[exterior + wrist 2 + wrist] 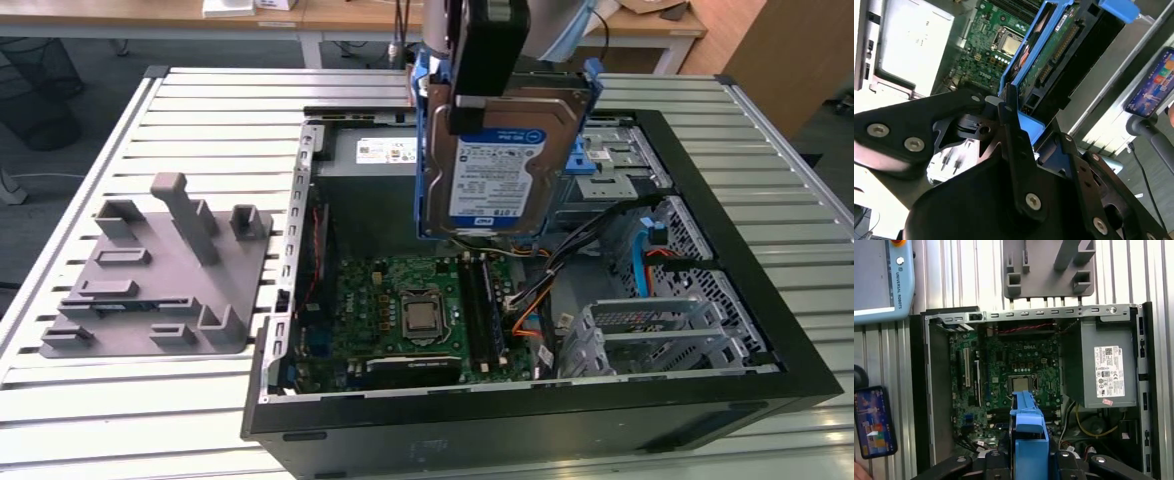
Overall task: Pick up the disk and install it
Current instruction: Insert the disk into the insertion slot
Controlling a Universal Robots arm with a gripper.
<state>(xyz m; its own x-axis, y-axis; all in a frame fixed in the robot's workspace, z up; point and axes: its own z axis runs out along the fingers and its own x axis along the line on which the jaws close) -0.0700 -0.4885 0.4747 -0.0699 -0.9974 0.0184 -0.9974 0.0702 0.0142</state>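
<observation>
The disk (pixel 505 165), a silver hard drive with a white-and-blue label in a blue carrier bracket, hangs upright above the open computer case (pixel 534 425). My gripper (pixel 475 115) is shut on its upper part, one black finger lying across the labelled face. In the second wrist view the disk (pixel 1054 55) runs away from the gripper (pixel 1014 112), whose black fingers (pixel 1010 125) clamp the blue carrier. The first wrist view looks down the carrier's blue edge (pixel 1029 432) onto the motherboard (pixel 1014 370).
Inside the case are the motherboard (pixel 400 310), a grey power-supply box (pixel 1104 365), cables, and metal drive cages (pixel 654 335) at the exterior view's right. A grey fixture plate (pixel 154 270) lies on the slatted table beside the case. A teach pendant (pixel 879 275) and a phone (pixel 873 420) are nearby.
</observation>
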